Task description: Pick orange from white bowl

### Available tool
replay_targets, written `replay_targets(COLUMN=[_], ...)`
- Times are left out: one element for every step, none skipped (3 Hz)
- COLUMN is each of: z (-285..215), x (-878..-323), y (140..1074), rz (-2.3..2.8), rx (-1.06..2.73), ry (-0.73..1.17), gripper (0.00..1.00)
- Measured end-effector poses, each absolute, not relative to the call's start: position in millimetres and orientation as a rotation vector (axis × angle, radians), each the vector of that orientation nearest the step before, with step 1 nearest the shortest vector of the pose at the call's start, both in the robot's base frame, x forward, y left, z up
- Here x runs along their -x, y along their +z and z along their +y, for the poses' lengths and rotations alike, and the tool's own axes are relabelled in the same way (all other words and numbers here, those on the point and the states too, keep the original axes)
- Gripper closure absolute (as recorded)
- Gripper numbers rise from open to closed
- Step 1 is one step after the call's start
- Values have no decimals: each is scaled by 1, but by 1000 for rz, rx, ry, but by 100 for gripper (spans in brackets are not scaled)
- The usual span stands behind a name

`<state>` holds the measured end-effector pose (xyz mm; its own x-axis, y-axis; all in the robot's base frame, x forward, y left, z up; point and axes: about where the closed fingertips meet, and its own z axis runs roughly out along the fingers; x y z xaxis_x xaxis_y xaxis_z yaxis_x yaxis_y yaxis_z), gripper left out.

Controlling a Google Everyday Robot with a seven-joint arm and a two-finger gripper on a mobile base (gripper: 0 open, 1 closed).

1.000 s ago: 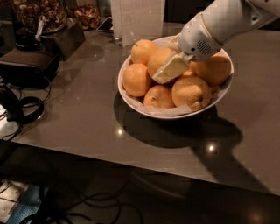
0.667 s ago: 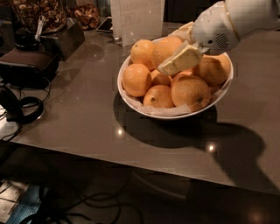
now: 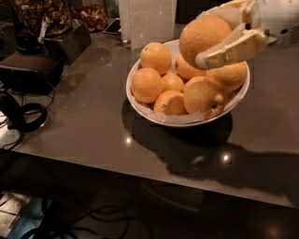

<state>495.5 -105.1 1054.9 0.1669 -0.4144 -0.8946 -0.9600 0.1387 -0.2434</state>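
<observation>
At the far left of the frame a pair of black headphones [image 3: 22, 115] lies at the edge of the grey tabletop [image 3: 88, 126], with loose cables trailing below it. Above, in the upper left, a dark box [image 3: 32, 65] stands in front of containers of brown dried goods [image 3: 44, 13]. At the top centre is a pale translucent container [image 3: 147, 21], just behind the white bowl [image 3: 210, 122]. The bowl sits right of centre on the table, paper-lined and holding a pile of about seven oranges [image 3: 145, 85]. In the upper right the gripper [image 3: 210, 42] is clamped on the orange [image 3: 198, 36]. One pale finger crosses the fruit's lower front, and the other shows behind its top. The orange hangs above the right half of the bowl, higher than the rest of the pile and over the rim line. From this angle it cannot be told whether its underside is quite free of the fruit beneath. The grasp appears secure, so the pick seems largely done. By this view, what is left is to carry the orange fully clear of the bowl without knocking the neighbouring fruit or losing the grip on the round, pebbly skin.
</observation>
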Motion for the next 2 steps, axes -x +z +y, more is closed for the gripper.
replay_targets(z=[-118,-121], x=[-470,-457], y=[1060,1059], rz=[1368,1347], rx=[1413,1437], ry=[754,786], gripper=[100,100])
